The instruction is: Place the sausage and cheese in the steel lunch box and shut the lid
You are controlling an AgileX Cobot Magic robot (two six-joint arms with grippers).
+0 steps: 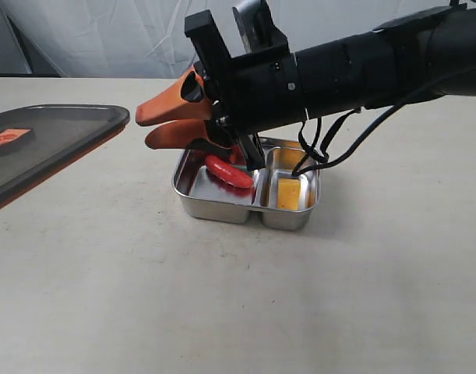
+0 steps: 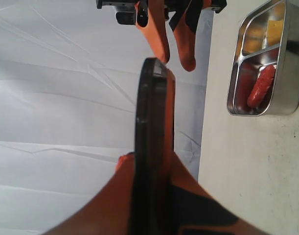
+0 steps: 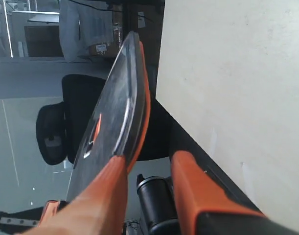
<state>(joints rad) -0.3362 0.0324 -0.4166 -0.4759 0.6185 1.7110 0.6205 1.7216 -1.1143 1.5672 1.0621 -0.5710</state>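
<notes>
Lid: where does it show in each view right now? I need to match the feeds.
Exterior view: lid at the far left edge.
Left wrist view: edge-on in the middle, clamped by the left gripper.
Right wrist view: edge-on, beyond the table edge.
Shared landmark: the open right gripper, seen in all three.

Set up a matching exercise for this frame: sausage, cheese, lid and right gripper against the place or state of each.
Things:
1. sausage
2. cheese
3. lid
4. right gripper

Places or states:
A. clamped edge-on in the left gripper
B. larger compartment of the steel lunch box
C. open and empty
D. smaller compartment of the box

Pairs: 1-B, 2-D, 3-A, 4-C
</notes>
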